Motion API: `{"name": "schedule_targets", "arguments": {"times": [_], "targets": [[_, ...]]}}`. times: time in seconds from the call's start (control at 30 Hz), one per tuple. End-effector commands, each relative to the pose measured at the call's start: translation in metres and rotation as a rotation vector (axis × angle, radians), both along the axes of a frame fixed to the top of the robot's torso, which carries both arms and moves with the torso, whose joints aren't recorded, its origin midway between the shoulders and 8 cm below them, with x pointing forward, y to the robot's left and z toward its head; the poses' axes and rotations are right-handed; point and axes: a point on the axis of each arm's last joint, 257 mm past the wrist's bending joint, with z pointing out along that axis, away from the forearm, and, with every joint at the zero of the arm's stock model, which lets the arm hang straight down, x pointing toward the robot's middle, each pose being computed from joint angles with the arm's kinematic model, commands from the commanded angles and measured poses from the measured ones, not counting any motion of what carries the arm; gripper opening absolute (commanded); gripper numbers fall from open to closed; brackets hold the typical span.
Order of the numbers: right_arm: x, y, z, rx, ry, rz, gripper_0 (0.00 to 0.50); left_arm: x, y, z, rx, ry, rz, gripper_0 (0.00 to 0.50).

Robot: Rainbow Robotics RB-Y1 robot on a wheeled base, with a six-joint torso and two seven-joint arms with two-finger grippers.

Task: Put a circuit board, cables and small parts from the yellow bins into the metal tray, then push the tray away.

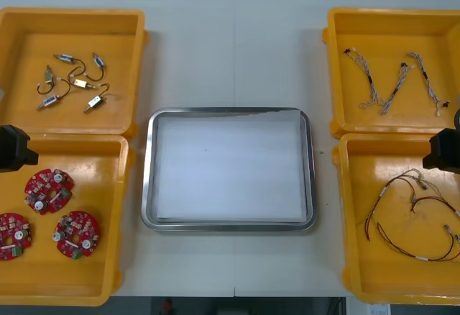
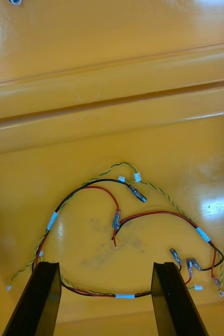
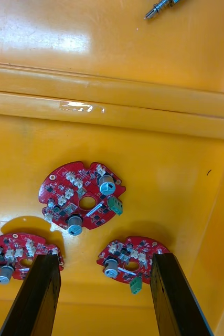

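Three round red circuit boards (image 1: 49, 189) lie in the near left yellow bin (image 1: 108, 243). My left gripper (image 3: 106, 299) hangs open above them; one board (image 3: 83, 197) lies beyond its fingers and another (image 3: 127, 260) beside the inner edge of one finger. The left gripper (image 1: 13, 147) sits at that bin's far edge. Red, yellow and black cables (image 2: 122, 215) lie tangled in the near right bin (image 1: 388, 272), and my right gripper (image 2: 105, 302) stands open over them, holding nothing. It shows at the table's right edge (image 1: 445, 149). The metal tray (image 1: 147, 171), white inside, holds nothing.
The far left bin (image 1: 122, 34) holds several small metal parts (image 1: 72, 81). The far right bin (image 1: 345, 78) holds twisted white and grey cables (image 1: 399, 85). Bare table lies beyond the tray, between the two far bins.
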Motion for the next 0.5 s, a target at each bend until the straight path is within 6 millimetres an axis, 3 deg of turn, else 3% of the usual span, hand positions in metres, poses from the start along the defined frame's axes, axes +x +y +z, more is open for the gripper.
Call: {"name": "schedule_targets", "arguments": {"times": [0.03, 0.5], "targets": [[-0.0012, 0.0018, 0.0057, 0.007, -0.018, 0.007, 0.5, 0.0018, 0.0088, 0.0105, 0.07, -0.015, -0.059, 0.5], [-0.0012, 0.0018, 0.0057, 0.007, -0.018, 0.007, 0.5, 0.0018, 0.0088, 0.0105, 0.07, -0.015, -0.059, 0.5]]}}
